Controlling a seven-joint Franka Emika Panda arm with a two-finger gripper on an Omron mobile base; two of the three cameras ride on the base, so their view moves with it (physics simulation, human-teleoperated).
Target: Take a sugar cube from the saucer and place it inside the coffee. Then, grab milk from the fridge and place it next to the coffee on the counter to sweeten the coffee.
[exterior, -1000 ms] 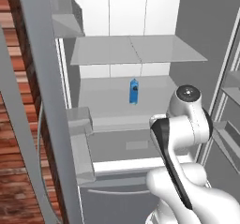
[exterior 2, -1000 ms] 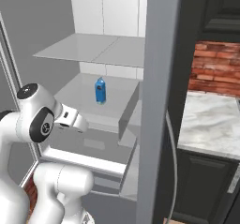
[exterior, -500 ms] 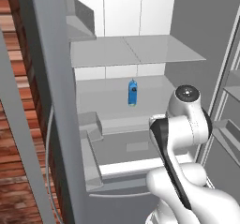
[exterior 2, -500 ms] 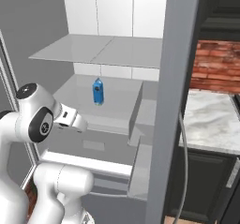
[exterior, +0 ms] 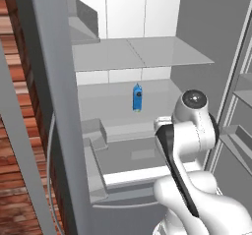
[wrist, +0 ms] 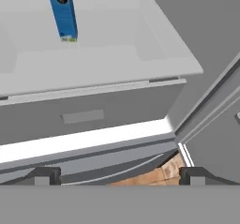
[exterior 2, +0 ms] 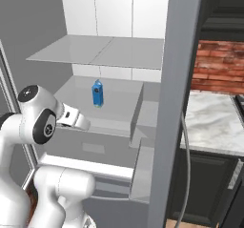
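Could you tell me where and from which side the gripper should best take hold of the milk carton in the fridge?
Grip the milk around its straight-sided body, below the gabled top, probably coming level from the fridge's open front; it stands upright and alone.

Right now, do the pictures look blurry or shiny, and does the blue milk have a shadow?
Left base view: sharp, flat even light, no glare; the milk throws no clear shadow on its shelf. Right base view: just as crisp, with soft grey shading under the upper shelf. Hand view: the milk looks stretched and slanted near the top edge, with only a faint pale reflection at its foot.
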